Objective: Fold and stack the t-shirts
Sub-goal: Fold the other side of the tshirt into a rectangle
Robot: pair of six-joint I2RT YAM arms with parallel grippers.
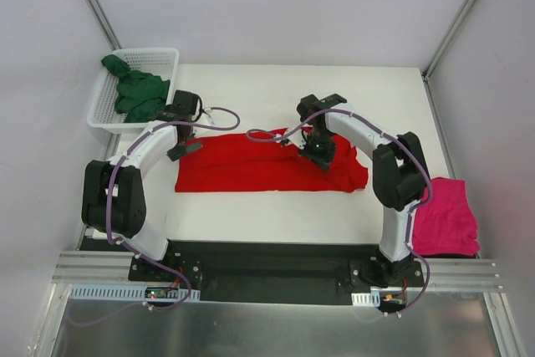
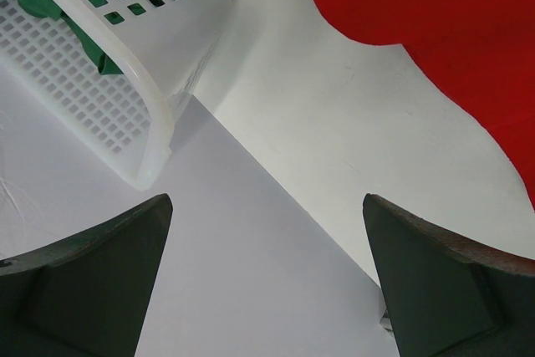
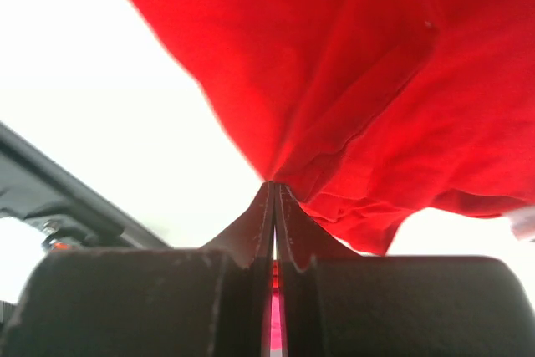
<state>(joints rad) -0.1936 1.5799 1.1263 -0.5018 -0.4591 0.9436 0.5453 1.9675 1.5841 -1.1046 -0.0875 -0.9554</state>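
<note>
right jaws clamped on red t-shirt (image 1: 238,169) toward its three o'clock end, likely to fold it; left jaws wide, empty.

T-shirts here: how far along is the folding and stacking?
Possibly done: the magenta-pink cloth tee lies compact, off to the right. In hand: the bright red cloth tee lies as a long band in the middle, with the right gripper shut on a pinch of it; the left gripper is open and holds nothing. To do: the dark green cloth tee sits crumpled in the white plastic mesh basket, and nothing is stacked.
</note>
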